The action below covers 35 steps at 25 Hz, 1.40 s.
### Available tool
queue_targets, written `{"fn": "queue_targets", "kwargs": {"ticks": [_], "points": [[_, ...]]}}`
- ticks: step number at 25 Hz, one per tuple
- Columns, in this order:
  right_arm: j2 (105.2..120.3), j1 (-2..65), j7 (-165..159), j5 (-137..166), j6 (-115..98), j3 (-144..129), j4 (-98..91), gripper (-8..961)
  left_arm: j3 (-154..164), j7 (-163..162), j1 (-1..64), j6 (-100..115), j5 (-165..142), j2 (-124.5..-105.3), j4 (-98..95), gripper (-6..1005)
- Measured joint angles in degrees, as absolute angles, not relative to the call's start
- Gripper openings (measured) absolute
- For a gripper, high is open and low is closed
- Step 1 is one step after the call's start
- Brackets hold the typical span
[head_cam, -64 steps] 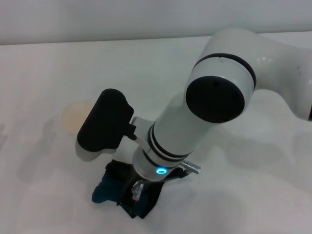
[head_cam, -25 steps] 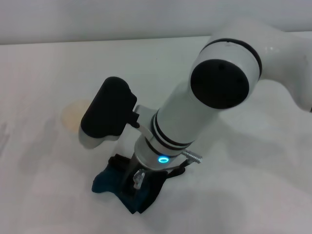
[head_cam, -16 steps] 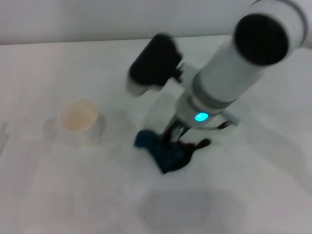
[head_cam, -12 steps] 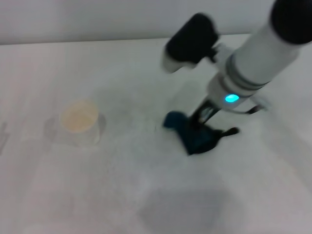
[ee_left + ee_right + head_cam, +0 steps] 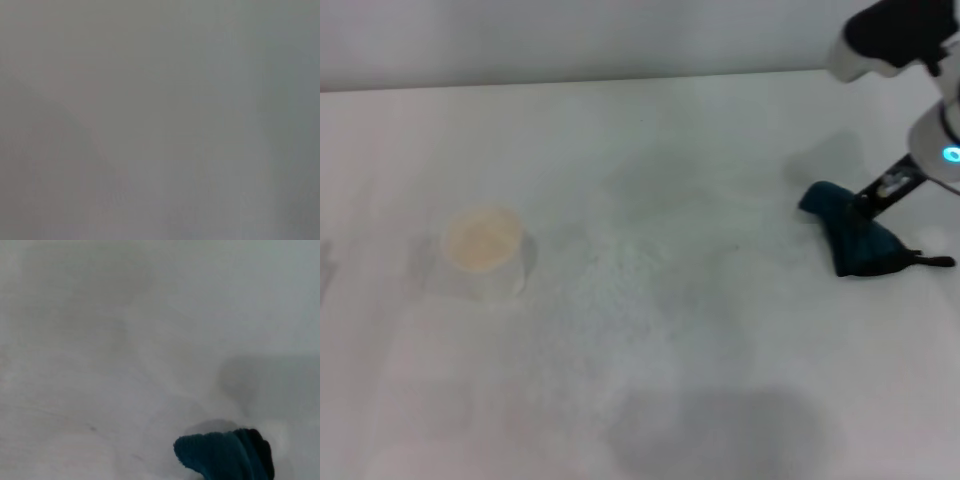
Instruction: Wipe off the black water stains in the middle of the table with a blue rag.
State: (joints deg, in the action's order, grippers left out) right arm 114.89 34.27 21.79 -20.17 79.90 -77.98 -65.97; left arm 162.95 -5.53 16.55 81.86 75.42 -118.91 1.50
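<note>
The blue rag [image 5: 855, 240] hangs bunched at the right of the white table [image 5: 650, 340], its black loop trailing to the right. My right gripper [image 5: 880, 197] is shut on the rag's top and holds it low over the table. The rag's edge also shows in the right wrist view [image 5: 225, 455] over bare white tabletop. No black water stain shows anywhere on the table; the middle shows only faint grey smudges. My left gripper is out of view, and the left wrist view shows only a blank grey surface.
A white paper cup [image 5: 483, 250] stands at the left of the table. The table's far edge [image 5: 620, 82] meets a pale wall. A soft grey shadow lies on the near middle of the table.
My right arm swept from the near middle to the far right, dragging the blue rag with it. The cup and the middle of the table are now uncovered.
</note>
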Motion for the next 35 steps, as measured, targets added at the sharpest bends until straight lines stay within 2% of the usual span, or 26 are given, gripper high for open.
{"fn": "queue_targets", "kwargs": {"ticks": [17, 22, 27, 35], "points": [[115.06, 32.26, 22.29, -16.05, 81.35, -73.84, -63.84, 94, 162.95, -5.32, 18.66, 79.27, 75.44, -118.82, 1.58, 863], [115.04, 30.67, 21.6, -15.65, 80.92, -71.9, -66.04, 121, 162.95, -5.31, 18.52, 79.17, 75.41, -118.82, 1.58, 863], [115.05, 29.72, 22.38, -16.33, 81.05, -70.63, -69.66, 311, 162.95, -5.3, 18.48, 79.17, 75.4, -118.92, 1.52, 863], [114.96, 29.05, 30.7, -25.31, 80.61, -58.62, -74.63, 310, 162.95, -5.28, 18.6, 79.21, 75.41, -118.91, 1.16, 862]]}}
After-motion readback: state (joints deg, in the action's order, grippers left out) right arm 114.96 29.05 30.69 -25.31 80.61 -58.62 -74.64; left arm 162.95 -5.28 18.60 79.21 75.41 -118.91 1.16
